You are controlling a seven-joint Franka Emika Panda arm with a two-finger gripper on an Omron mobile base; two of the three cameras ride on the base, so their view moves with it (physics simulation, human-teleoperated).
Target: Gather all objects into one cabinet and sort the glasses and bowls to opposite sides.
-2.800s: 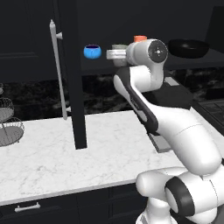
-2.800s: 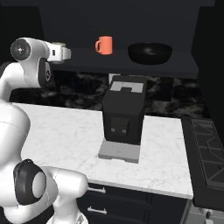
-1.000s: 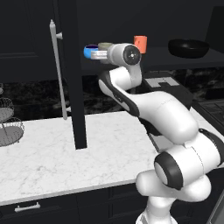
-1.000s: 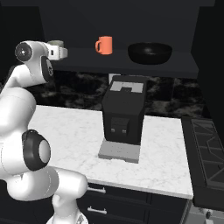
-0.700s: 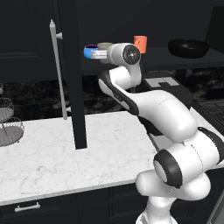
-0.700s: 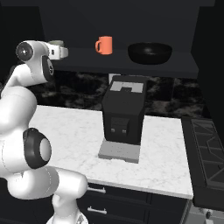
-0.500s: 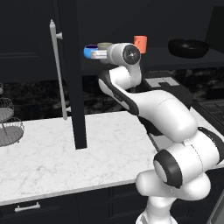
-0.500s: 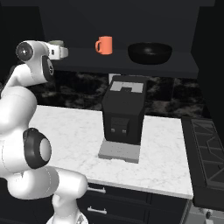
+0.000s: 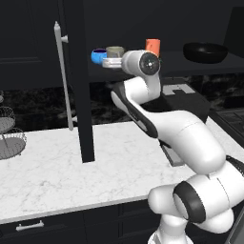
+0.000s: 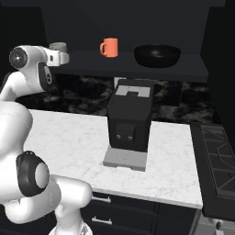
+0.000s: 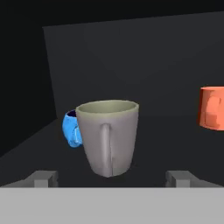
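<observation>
beige mug upright between wide-spread fingers, untouched, blue mug behind.

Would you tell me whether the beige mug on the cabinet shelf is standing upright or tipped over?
Upright: the beige mug stands on its base, its rim level and opening upward, handle vertical, beside the blue mug.

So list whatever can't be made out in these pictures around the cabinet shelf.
- Blue mug: hand view, the beige mug covers most of it; whether they touch is unclear.
- Orange mug: hand view, cut off by the right edge.
- Beige mug's base: hand view, too dark to tell whether it rests on the shelf.
- Claw: left base view, too small to judge its opening.
- Black bowl: right base view, inside too dark to see.
</observation>
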